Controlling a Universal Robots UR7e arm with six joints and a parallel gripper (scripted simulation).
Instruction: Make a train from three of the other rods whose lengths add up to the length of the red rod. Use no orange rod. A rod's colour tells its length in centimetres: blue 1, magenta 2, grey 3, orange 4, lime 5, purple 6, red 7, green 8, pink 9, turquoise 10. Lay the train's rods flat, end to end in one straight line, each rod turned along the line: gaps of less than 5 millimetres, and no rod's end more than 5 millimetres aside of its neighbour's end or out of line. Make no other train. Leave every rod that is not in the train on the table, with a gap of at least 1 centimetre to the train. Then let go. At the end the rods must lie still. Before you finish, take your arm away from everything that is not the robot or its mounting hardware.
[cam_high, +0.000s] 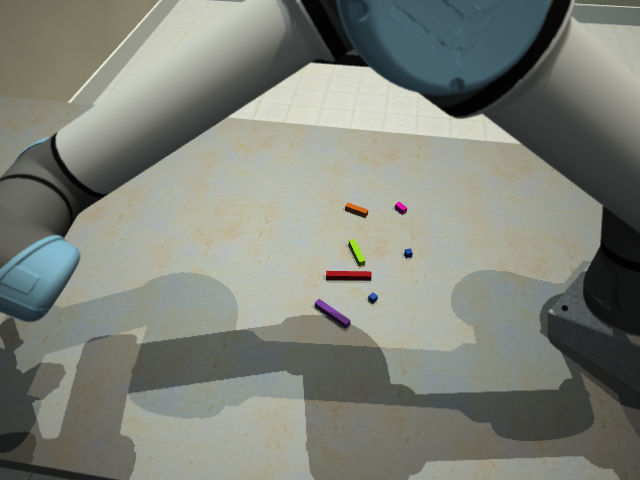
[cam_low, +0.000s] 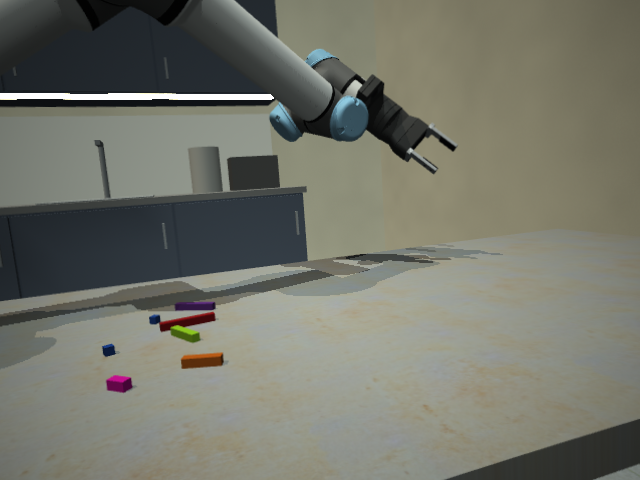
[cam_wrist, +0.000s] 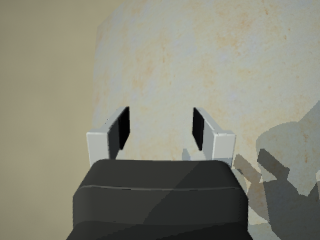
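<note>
The red rod (cam_high: 348, 275) lies flat on the table, also in the exterior view (cam_low: 187, 321). Just above it lies a lime rod (cam_high: 356, 252) (cam_low: 185, 333), and below it a purple rod (cam_high: 332, 313) (cam_low: 194, 305). One blue cube (cam_high: 372, 297) (cam_low: 154, 319) sits below the red rod's right end, another blue cube (cam_high: 408, 253) (cam_low: 108, 349) further up. A magenta rod (cam_high: 400, 207) (cam_low: 118, 383) and an orange rod (cam_high: 356, 209) (cam_low: 202, 360) lie farthest. All rods lie apart. My gripper (cam_low: 433, 151) (cam_wrist: 161, 120) is open and empty, high above the table, far from the rods.
The arm's base (cam_high: 594, 320) stands at the table's right side in the top view. The arm's links cross the top of that view. A counter with cabinets (cam_low: 155, 237) stands behind the table.
</note>
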